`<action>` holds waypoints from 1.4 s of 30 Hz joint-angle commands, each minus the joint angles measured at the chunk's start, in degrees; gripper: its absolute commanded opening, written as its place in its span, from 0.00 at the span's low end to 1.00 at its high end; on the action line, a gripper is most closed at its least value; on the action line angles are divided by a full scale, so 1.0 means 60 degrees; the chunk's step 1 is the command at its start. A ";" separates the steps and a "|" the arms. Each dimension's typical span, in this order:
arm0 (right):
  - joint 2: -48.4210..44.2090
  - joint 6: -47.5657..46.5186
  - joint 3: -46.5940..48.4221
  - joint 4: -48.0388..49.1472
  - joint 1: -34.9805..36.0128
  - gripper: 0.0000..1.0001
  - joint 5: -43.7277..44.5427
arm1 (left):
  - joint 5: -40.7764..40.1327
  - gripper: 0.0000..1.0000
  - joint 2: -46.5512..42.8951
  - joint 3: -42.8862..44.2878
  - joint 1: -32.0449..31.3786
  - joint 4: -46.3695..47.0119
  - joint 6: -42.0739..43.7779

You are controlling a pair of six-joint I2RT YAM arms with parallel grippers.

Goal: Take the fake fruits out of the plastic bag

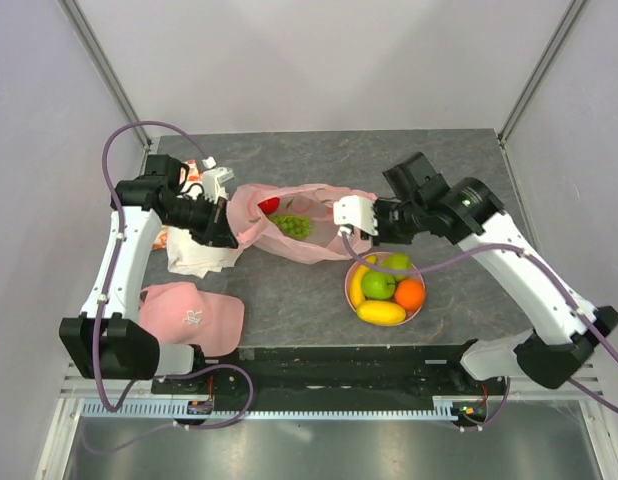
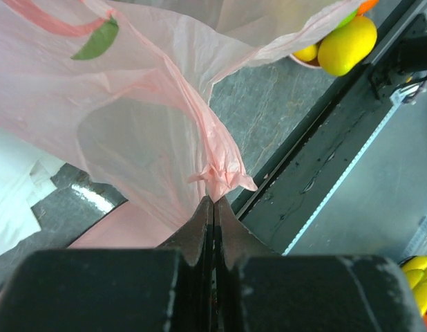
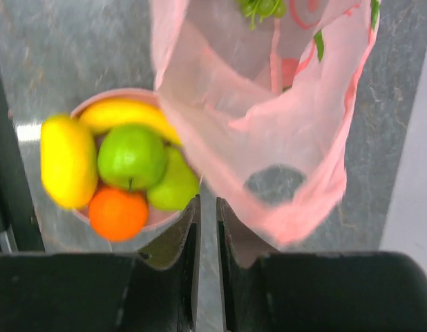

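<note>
Spread on the worktop [image 1: 289, 310] with grapes [image 1: 294, 226] and a red fruit [image 1: 269, 206] inside, the plastic bag [image 1: 301, 242] is judged limp and slippery, best taken where film is bunched, as is done by the clenched left tool [image 2: 213, 200]; the right tool [image 3: 206, 207] is seen slightly parted, empty.

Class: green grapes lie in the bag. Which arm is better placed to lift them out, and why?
Probably right: the left gripper is shut on the plastic bag; the right gripper sits at its other end.
</note>
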 commanded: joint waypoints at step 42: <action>0.3857 0.7463 -0.0003 0.4164 -0.0950 0.56 -0.1078 | -0.1362 0.39 0.0882 -0.0367 -0.4042 0.6185 -0.0650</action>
